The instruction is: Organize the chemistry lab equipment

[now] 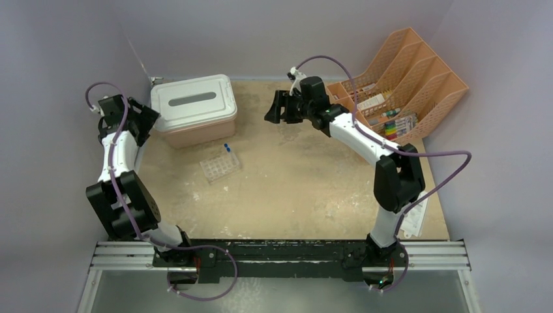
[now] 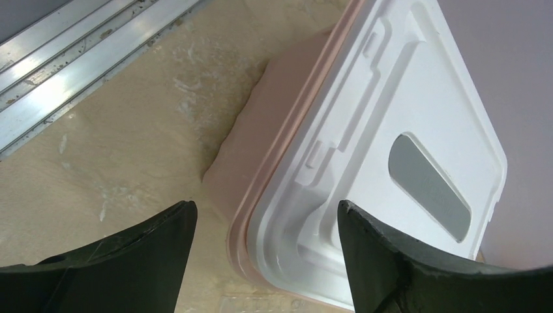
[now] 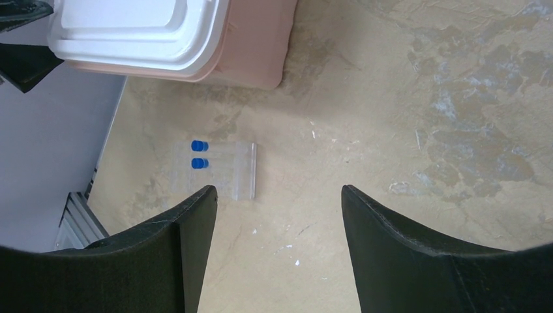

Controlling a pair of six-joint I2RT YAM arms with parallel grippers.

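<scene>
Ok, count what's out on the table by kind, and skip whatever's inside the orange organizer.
Lidded box: 1
Tube rack: 1
Blue-capped vials: 2
Orange organizer: 1
Paper slip: 1
Total: 6

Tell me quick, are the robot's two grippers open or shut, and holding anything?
Left gripper: open, holding nothing.
Right gripper: open, holding nothing.

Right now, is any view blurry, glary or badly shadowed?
Top external: even, soft light, only faint shadows. Left wrist: the white-lidded pink plastic box looks bright but not blown out. Right wrist: sharp; the clear plastic tube rack and blue-capped vials read clearly.
</scene>
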